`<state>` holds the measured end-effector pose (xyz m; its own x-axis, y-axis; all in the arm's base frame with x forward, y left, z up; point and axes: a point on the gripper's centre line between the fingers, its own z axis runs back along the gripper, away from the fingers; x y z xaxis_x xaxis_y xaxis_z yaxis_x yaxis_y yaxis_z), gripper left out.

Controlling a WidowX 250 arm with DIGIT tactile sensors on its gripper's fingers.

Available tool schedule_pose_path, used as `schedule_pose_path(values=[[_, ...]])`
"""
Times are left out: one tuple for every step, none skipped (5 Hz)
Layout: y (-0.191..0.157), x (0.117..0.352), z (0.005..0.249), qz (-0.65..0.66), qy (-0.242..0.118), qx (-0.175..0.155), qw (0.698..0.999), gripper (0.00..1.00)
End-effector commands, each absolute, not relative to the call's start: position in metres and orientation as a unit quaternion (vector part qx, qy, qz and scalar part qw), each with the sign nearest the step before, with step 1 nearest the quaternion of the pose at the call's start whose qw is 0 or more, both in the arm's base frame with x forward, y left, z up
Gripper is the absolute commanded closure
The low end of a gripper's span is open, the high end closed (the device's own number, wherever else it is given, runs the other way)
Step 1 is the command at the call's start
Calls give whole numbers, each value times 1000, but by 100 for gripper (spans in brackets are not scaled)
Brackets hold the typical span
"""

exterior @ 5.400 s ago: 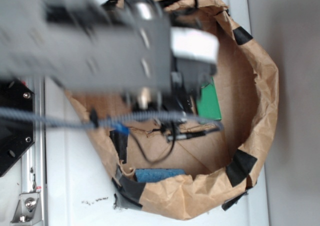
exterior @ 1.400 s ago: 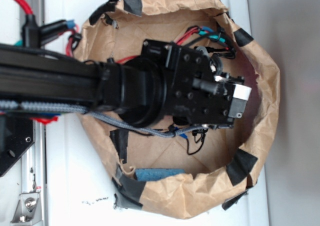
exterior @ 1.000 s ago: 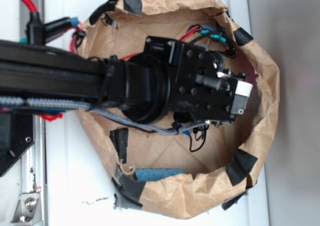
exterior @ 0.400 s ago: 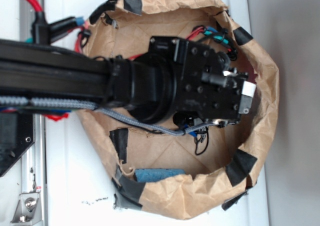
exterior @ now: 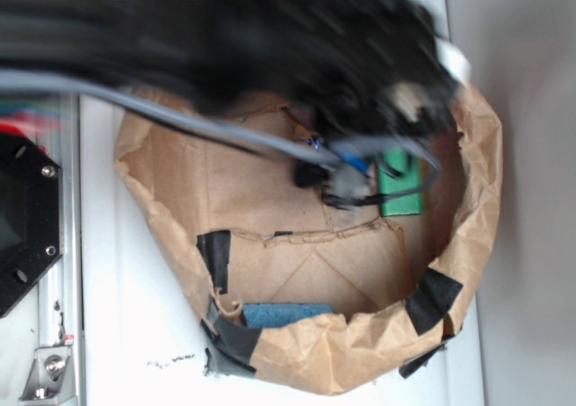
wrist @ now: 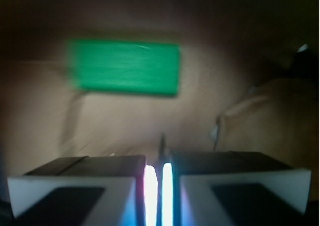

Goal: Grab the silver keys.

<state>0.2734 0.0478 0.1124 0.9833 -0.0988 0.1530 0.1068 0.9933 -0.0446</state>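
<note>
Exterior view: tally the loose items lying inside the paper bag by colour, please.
Green: 1, the green block
Blue: 1, the blue pad
Silver: 0 made out; the silver keys are not visible under the blurred arm
Total: 2

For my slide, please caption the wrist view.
Gripper nearly closed above the paper bag floor, green block ahead; keys not discernible.

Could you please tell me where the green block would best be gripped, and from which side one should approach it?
Take the green block across its short width, near the middle of its length, coming straight down from above. It appears to lie flat on the floor of the paper bag. Its long straight sides look parallel and free, whereas the bag's wall would likely hinder a sideways approach.
</note>
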Motion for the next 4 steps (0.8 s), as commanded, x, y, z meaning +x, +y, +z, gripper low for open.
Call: schedule_pose_path(values=[[65,234,167,-121,-161,-67,977,100],[59,249,159,-102,-117,-39,987,100],[49,254,152,-100,-84,-11,991,100],[38,258,144,-97,-60,21,993,100]])
